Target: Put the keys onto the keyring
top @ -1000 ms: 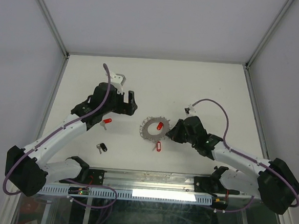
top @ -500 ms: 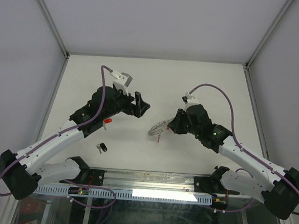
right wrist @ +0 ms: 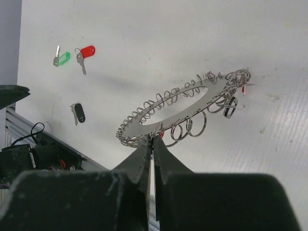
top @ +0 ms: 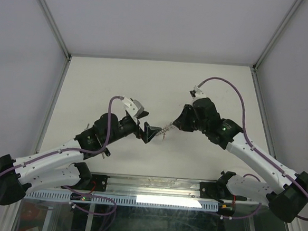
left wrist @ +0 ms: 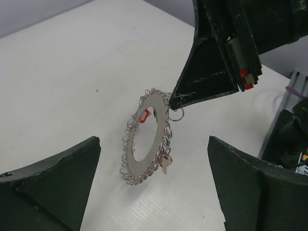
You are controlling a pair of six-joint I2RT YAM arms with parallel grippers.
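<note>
keyring (left wrist: 140,169): off the table (top: 93,79), over its middle, tilted on edge; red-headed keys (left wrist: 166,159) hang at its fringe.
right arm: reaches in from the near-right corner, elbow bent, wrist pointing left toward the middle.
right gripper (right wrist: 151,140): jaws pinched tight on the ring's rim.
left arm: stretched low from the near-left corner, wrist facing the ring.
left gripper (top: 147,126): jaws spread wide, near the ring, not touching.
loose keys: green key (right wrist: 61,58), red key (right wrist: 87,51), black key (right wrist: 79,113) flat on the table, left arm's side, well apart from the ring.

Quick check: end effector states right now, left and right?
Left end effector: open, holding nothing.
Right end effector: closed, gripping the keyring by its rim.
</note>
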